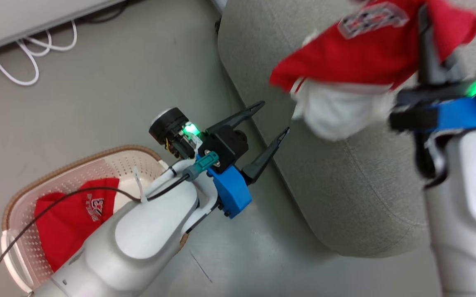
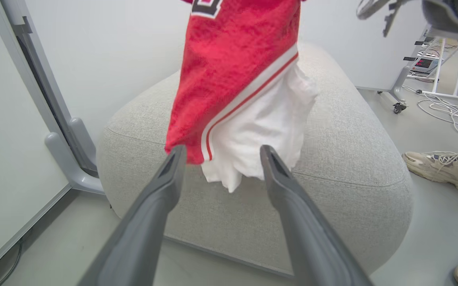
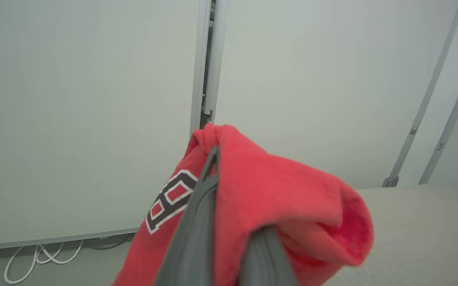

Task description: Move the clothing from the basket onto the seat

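Observation:
My right gripper (image 1: 423, 29) is shut on a red jersey (image 1: 357, 53) with white trim and holds it up over the grey seat (image 1: 345, 185); the cloth hangs with its white inside showing. In the right wrist view the jersey (image 3: 276, 190) wraps around the right gripper (image 3: 232, 198). My left gripper (image 1: 275, 116) stands open and empty by the seat's near edge. From its wrist, the hanging jersey (image 2: 236, 59) is just beyond the left gripper (image 2: 223, 150), above the seat (image 2: 344, 131). A second red jersey (image 1: 68, 222) lies in the cream basket (image 1: 76, 163) at lower left, partly hidden by my left forearm.
White cables (image 1: 35, 53) lie on the floor by the wall at upper left. A person's shoe (image 2: 439, 171) is on the floor beside the seat, near more cables and a wheeled stand (image 2: 399, 107). A grey partition post (image 2: 66, 139) stands behind the seat.

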Controlling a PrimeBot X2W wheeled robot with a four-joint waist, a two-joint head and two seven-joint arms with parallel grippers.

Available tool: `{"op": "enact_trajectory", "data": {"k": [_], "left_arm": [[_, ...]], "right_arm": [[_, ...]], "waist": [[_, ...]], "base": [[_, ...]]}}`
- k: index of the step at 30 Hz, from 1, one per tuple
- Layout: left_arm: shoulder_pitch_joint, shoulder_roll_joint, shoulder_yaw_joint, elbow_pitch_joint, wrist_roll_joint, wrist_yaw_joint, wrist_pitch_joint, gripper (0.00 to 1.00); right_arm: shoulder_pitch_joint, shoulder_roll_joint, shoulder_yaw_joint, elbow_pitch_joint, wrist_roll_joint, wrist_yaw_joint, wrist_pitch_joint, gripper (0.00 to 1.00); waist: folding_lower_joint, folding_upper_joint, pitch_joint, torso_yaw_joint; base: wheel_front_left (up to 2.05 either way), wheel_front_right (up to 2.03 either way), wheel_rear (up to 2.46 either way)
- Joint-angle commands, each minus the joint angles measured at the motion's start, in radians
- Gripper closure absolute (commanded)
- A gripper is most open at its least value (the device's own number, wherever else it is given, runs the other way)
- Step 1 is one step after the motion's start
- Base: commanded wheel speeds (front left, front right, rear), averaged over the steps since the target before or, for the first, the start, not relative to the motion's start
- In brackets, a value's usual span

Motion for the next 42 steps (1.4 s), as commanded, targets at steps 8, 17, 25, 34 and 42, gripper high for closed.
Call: {"op": "enact_trajectory", "data": {"k": [8,17,25,34,42], "left_arm": [[-0.082,0.052,0.013,-0.062,0.029,0.013,0.045,0.00],[-0.154,0.120,0.016,-0.152,0.060,0.019,0.114,0.00],[-0.191,0.128,0.002,-0.198,0.077,0.018,0.140,0.00],[-0.198,0.126,-0.007,-0.207,0.071,0.025,0.138,0.00],[-0.179,0.127,-0.010,-0.195,0.058,0.036,0.122,0.00]], "right_arm": [[-0.232,-0.135,-0.174,-0.079,0.023,-0.001,-0.001,1.00],[-0.337,-0.281,-0.381,-0.050,0.056,-0.001,-0.001,1.00],[-0.333,-0.282,-0.430,0.109,0.022,-0.001,-0.001,1.00],[-0.359,-0.182,-0.466,0.273,-0.092,-0.001,-0.001,1.00],[-0.303,-0.101,-0.516,0.295,-0.158,-0.001,-0.001,0.85]], "waist": [[0.0000,0.0000,0.188,0.036],[0.0000,0.0000,0.351,0.038],[0.0000,0.0000,0.416,0.056],[0.0000,0.0000,0.434,0.076],[0.0000,0.0000,0.412,0.092]], "base": [[0.00,0.00,0.00],[0.00,0.00,0.00],[0.00,0.00,0.00],[0.00,0.00,0.00],[0.00,0.00,0.00]]}}
